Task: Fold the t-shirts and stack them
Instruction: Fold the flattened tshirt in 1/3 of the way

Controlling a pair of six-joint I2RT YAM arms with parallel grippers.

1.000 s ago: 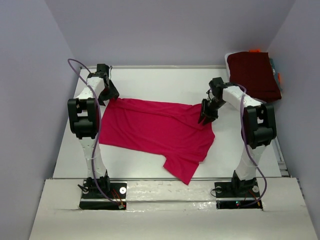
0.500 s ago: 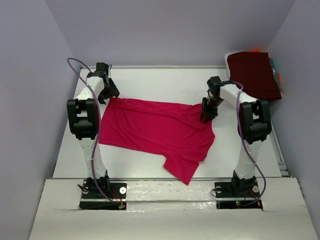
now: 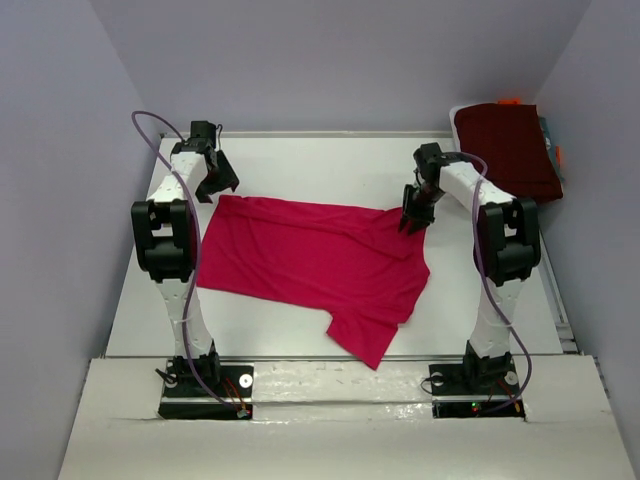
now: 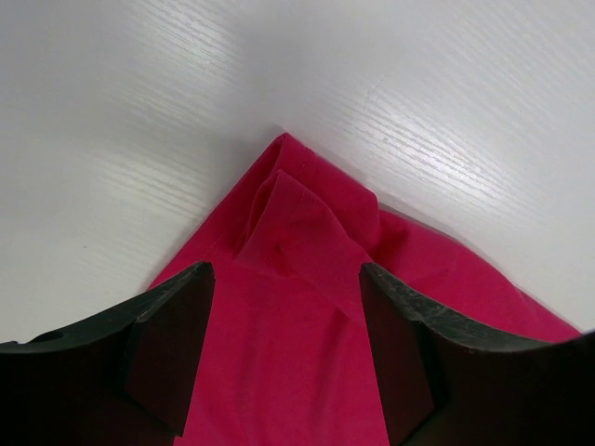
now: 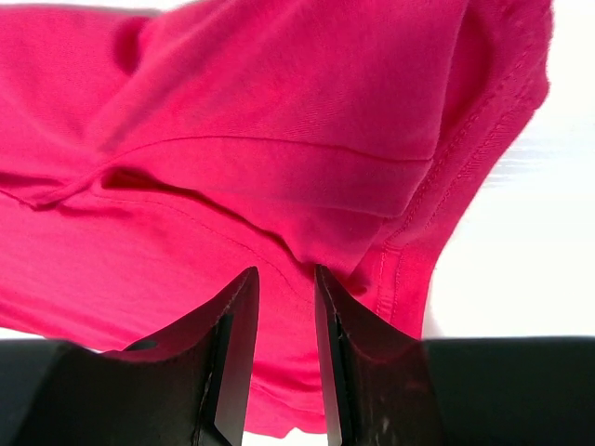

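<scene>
The crimson-pink t-shirt [image 3: 310,260] lies spread and rumpled on the white table [image 3: 330,160], one sleeve pointing to the near edge. My left gripper [image 3: 220,186] is open just above the shirt's far left corner; in the left wrist view its jaws [image 4: 284,274] stand wide apart over the folded-over corner [image 4: 307,214] without pinching it. My right gripper [image 3: 411,220] is at the shirt's far right corner; in the right wrist view its fingers [image 5: 285,279] are part open above a fold of the pink cloth [image 5: 279,111] beside a sleeve hem. A dark maroon folded tee [image 3: 507,150] lies at the back right.
The maroon tee rests on a pale tray or bin with orange bits showing at its edges [image 3: 556,155]. Grey walls close in the table on the left, back and right. Both arm bases stand at the near edge.
My right gripper has moved a little towards the far edge. My left gripper has risen slightly above the far left corner, which stays put.
</scene>
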